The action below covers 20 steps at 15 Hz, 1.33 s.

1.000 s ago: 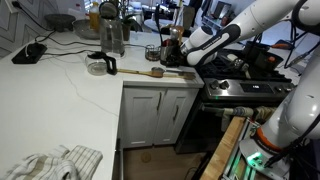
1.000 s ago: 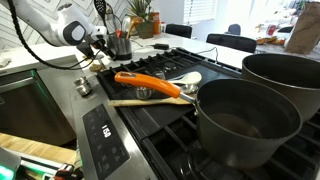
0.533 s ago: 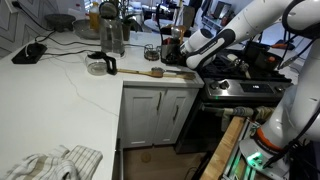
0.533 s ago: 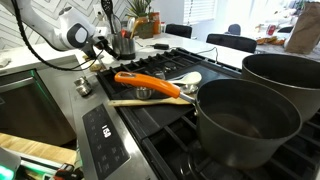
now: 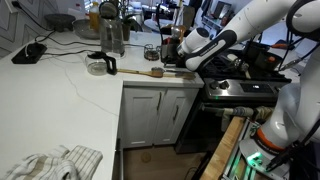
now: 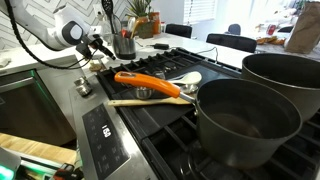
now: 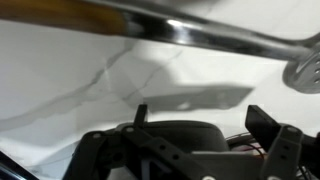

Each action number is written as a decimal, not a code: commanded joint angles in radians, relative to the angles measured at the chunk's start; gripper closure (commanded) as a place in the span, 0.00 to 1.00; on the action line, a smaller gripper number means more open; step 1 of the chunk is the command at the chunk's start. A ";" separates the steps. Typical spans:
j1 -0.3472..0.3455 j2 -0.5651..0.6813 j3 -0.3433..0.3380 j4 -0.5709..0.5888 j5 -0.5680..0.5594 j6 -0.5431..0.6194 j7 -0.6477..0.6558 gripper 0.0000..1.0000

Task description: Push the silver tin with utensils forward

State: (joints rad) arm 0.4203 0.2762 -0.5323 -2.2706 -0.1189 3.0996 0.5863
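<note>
The silver tin with utensils stands at the counter's back by the stove, with dark handles sticking up from it. In an exterior view it is mostly hidden behind my gripper. My gripper is right beside the tin, at its side, and looks to be touching it. In the wrist view the fingers are spread apart with something dark and rounded between them, over white counter. The tin itself does not show in the wrist view.
A small dark cup and a tall jug stand near the tin. A wooden spatula lies on the counter. The stove holds two large pots, one with an orange handle. A cloth lies at the counter's near end.
My gripper has crept a little toward the tin.
</note>
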 commanded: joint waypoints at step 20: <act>-0.267 -0.839 0.437 -0.184 0.250 -1.188 -0.387 0.00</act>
State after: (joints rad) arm 0.2293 -0.5105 -0.1269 -2.4473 0.0623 2.0316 0.2941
